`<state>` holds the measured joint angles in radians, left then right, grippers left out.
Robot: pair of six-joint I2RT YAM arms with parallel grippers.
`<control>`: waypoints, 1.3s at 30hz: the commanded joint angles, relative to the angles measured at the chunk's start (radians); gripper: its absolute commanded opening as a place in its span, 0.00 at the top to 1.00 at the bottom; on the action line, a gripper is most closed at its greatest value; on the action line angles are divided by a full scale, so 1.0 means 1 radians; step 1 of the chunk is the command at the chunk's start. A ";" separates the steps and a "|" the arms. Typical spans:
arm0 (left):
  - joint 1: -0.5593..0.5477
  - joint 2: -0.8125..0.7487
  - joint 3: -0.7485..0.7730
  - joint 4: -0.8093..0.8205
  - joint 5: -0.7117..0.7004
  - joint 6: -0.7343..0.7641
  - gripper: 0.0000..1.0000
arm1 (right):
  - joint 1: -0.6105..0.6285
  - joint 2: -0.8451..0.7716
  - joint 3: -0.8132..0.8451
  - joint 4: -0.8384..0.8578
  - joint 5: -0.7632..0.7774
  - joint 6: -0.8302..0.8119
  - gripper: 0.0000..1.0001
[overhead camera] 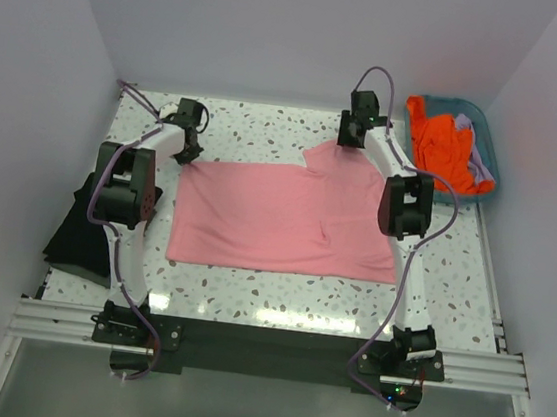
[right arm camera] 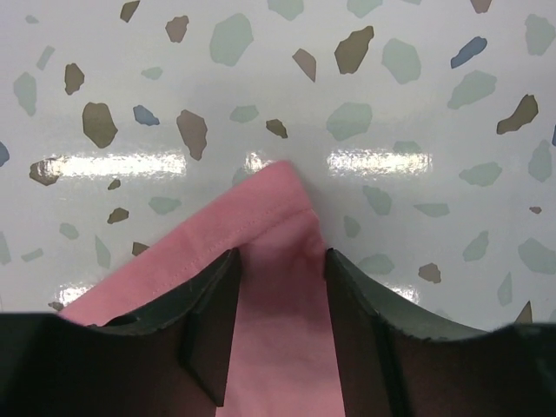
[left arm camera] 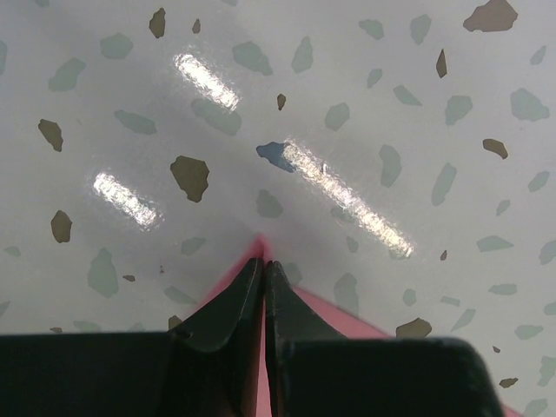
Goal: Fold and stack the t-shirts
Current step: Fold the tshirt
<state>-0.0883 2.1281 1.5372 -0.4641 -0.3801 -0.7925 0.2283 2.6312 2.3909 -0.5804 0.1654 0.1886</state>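
Observation:
The salmon-pink t-shirt (overhead camera: pixel 277 218) lies spread flat in the middle of the table. My left gripper (overhead camera: pixel 192 154) is at its far left corner and is shut on the thin tip of pink fabric (left arm camera: pixel 261 248), jaws pressed together (left arm camera: pixel 263 265). My right gripper (overhead camera: pixel 351 136) stands over the far right sleeve corner. Its fingers (right arm camera: pixel 282 256) are apart, with a bunched fold of pink sleeve (right arm camera: pixel 278 208) between them. A black t-shirt (overhead camera: pixel 77 231) lies folded at the table's left edge. An orange t-shirt (overhead camera: pixel 442 147) and a lavender one (overhead camera: pixel 478 156) sit in the basket.
The teal plastic basket (overhead camera: pixel 490 182) stands at the back right corner, close to the right arm. White walls enclose the speckled table (overhead camera: pixel 268 127) on three sides. A metal rail (overhead camera: pixel 263 343) carrying both arm bases runs along the near edge.

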 commanded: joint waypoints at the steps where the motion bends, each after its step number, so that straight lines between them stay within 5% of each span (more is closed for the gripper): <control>1: -0.004 -0.019 0.003 0.010 0.015 -0.001 0.92 | -0.001 0.021 0.045 -0.065 -0.018 0.044 0.55; 6: -0.004 -0.023 0.001 0.010 0.018 0.004 0.92 | -0.001 0.000 -0.004 -0.050 -0.012 0.066 0.83; 12: -0.002 -0.040 -0.003 0.038 0.032 0.016 1.00 | -0.001 -0.074 -0.047 0.019 0.029 0.048 1.00; 19: 0.007 -0.077 -0.005 0.068 0.033 0.026 1.00 | -0.001 -0.227 -0.193 0.186 0.081 0.029 1.00; 39: 0.053 -0.154 -0.058 0.090 0.090 0.041 1.00 | -0.018 -0.507 -0.501 0.272 0.158 0.038 1.00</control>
<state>-0.0502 2.0563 1.5005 -0.4248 -0.3050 -0.7654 0.2226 2.2204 1.9285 -0.3698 0.2817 0.2100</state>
